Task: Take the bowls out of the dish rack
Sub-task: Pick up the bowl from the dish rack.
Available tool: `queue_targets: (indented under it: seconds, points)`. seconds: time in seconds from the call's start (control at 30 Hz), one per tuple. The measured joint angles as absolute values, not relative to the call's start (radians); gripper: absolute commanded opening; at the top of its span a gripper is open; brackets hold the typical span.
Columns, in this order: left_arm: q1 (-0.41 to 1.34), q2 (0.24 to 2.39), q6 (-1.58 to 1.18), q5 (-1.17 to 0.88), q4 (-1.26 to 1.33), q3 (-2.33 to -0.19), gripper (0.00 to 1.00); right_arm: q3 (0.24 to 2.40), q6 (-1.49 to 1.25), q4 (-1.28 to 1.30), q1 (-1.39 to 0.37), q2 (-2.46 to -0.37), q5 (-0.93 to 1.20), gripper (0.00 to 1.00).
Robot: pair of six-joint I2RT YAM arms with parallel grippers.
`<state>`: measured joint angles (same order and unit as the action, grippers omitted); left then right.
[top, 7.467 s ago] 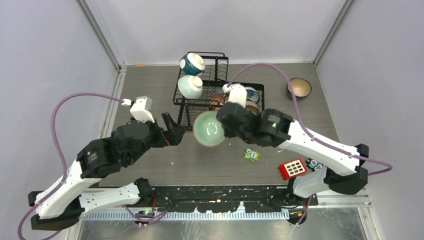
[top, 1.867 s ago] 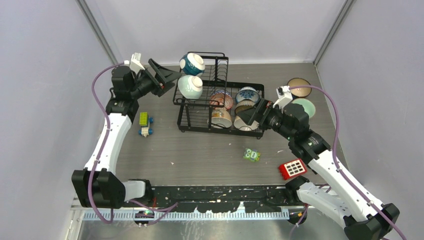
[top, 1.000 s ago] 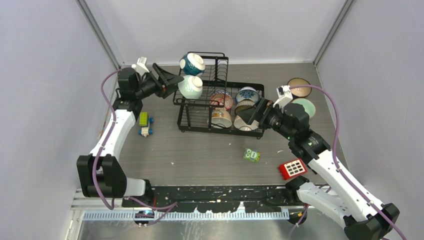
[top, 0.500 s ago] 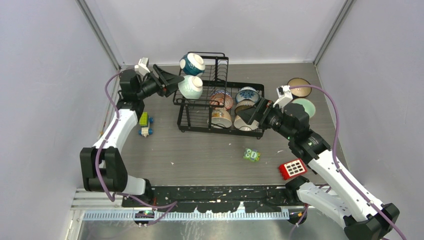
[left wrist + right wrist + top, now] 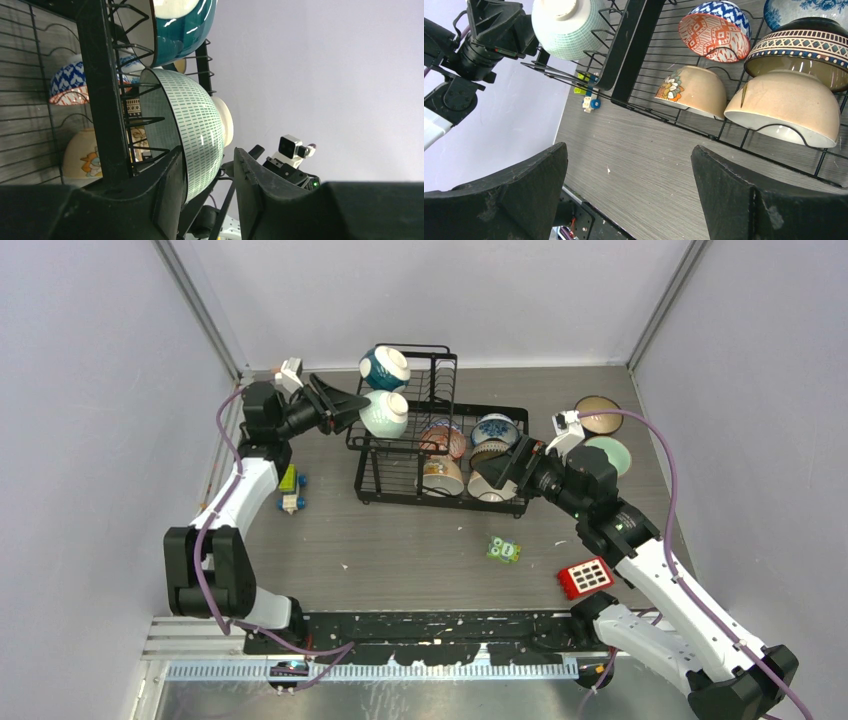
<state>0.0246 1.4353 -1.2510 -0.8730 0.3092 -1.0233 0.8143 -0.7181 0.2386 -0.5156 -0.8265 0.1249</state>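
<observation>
Currently two bowls (image 5: 599,413) on table (image 5: 420,540), far-right corner; seven in dish rack (image 5: 385,475). Left hand (image 5: 207,155) apart astride mint bowl (image 5: 195,125); right hand (image 5: 628,150) apart.

No legible text, labels or numbers on anything visible.
</observation>
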Motion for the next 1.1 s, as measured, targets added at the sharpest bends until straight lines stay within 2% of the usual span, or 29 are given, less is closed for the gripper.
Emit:
queue_targets:
  seconds: [1.1]
  points:
    - [0.025, 1.479, -1.419, -0.928, 0.543, -0.976, 0.11, 0.815, -0.713, 0.239, -0.516, -0.827, 0.121, 0.97]
